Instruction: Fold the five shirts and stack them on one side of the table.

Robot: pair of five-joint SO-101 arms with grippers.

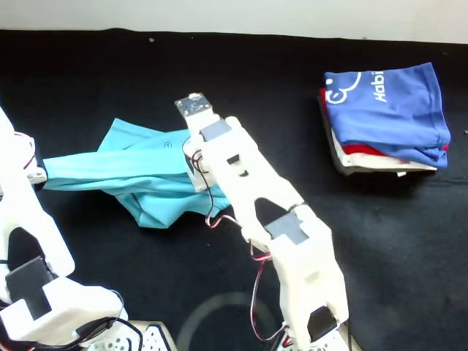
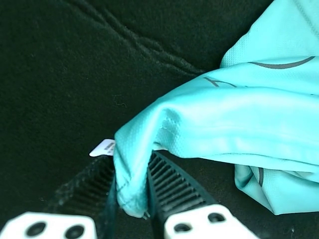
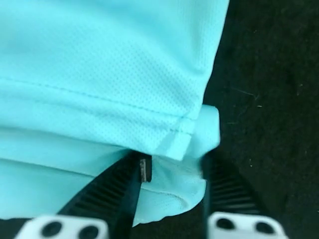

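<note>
A teal shirt [image 1: 150,183] lies partly bunched on the black table left of centre, with a band of it pulled taut between the two arms. At the table's left edge my left gripper [image 1: 38,172] is shut on one end of that band. In the left wrist view its ribbed fingers [image 2: 169,186] pinch a hemmed fold of the teal shirt [image 2: 239,129]. My right gripper [image 1: 196,174] sits at the band's other end, near the middle of the table. Its fingers [image 3: 117,191] close around a hem corner of the teal shirt [image 3: 99,74].
A stack of folded shirts [image 1: 387,117], blue on top with red and white beneath, rests at the back right. Bare black table cloth [image 1: 365,241] spreads in front of the stack. The arm bases stand along the front edge.
</note>
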